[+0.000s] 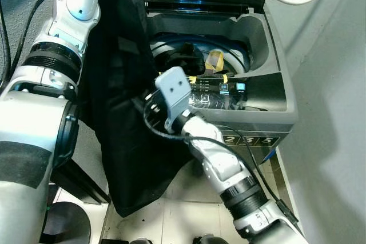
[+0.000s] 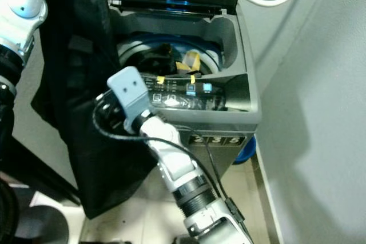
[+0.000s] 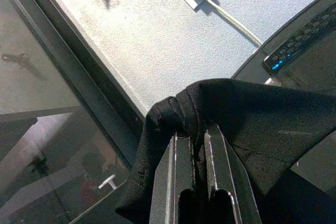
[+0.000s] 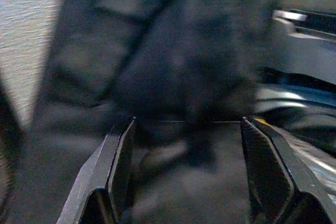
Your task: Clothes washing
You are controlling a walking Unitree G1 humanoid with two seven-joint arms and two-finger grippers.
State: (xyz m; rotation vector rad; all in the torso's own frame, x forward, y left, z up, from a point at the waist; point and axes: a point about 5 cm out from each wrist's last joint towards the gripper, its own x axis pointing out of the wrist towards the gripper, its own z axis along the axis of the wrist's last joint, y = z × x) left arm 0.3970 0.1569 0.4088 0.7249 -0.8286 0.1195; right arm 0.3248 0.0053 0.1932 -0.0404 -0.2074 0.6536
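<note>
Left gripper [image 3: 195,145] pinches one black garment [image 1: 123,90] (hanging beside one washing machine [image 1: 274,92]); right gripper [image 4: 189,153] fingers spread.

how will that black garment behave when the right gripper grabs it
Probably floppy: the black garment hangs in long folds from the left gripper, pinched at one bunched edge. Likely light, held by that pinch alone. It may drape or snag on the washing machine rim.

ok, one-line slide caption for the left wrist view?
Left pincer shut on a bunched fold of black garment, held up near the wall.
</note>
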